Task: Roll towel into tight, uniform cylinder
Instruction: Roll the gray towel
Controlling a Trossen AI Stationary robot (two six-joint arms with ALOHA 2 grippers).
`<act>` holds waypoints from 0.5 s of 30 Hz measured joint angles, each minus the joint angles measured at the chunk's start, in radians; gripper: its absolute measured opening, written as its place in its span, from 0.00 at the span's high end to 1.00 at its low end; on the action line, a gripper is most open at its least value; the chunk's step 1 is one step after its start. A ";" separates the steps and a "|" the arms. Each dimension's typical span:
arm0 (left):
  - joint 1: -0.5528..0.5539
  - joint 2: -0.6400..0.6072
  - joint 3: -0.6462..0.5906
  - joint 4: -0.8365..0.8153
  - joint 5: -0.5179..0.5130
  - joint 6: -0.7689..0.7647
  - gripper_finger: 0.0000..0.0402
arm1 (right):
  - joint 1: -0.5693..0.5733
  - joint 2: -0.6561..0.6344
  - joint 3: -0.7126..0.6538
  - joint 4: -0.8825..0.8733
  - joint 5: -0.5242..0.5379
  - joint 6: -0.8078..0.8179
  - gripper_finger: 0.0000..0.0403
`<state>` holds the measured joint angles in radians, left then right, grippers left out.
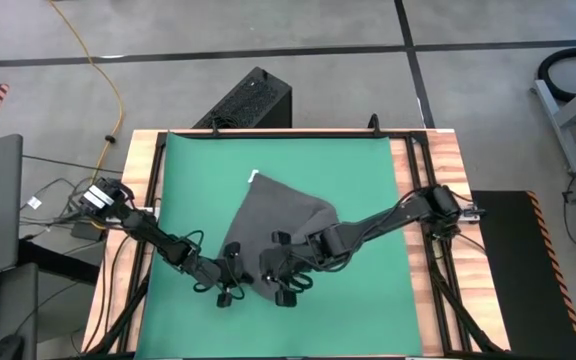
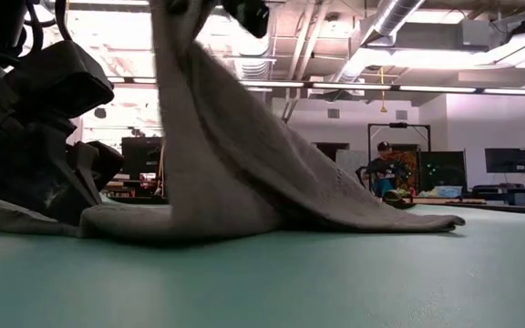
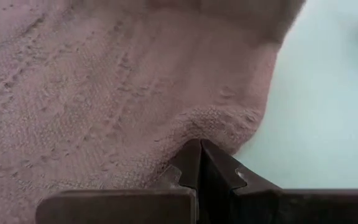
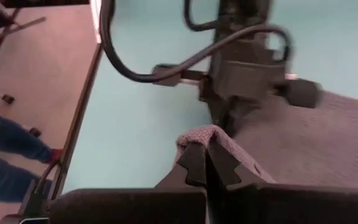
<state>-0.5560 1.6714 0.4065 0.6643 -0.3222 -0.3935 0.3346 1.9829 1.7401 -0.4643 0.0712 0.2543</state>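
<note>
the towel (image 2: 244,173) rises in a peak off the green mat (image 2: 335,282); a person (image 2: 383,169) sits far behind.

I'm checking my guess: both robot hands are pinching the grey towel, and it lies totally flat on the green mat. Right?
Not quite. Both grippers, left and right, pinch the towel, but it isn't flat: the low view shows one part lifted high above the green mat.

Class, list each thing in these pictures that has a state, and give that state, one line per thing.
towel: unrolled, rumpled, near edge lifted off the mat, far part lying flat.
left end effector: shut on the towel's near edge, low by the mat.
right end effector: shut on the towel, raised.
green mat: flat on the table, under the towel.
</note>
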 joint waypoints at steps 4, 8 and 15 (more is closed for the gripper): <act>0.000 0.000 0.000 -0.002 0.002 -0.008 1.00 | -0.010 0.062 0.000 0.049 -0.050 -0.002 0.98; 0.000 0.000 0.000 -0.007 0.004 -0.009 1.00 | -0.013 0.116 -0.001 0.124 -0.074 -0.009 0.98; 0.002 -0.001 0.000 -0.019 0.013 -0.008 1.00 | -0.032 0.129 -0.001 0.217 -0.076 -0.019 0.98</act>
<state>-0.5541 1.6707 0.4068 0.6456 -0.3094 -0.4019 0.3029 2.1119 1.7393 -0.2474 -0.0051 0.2348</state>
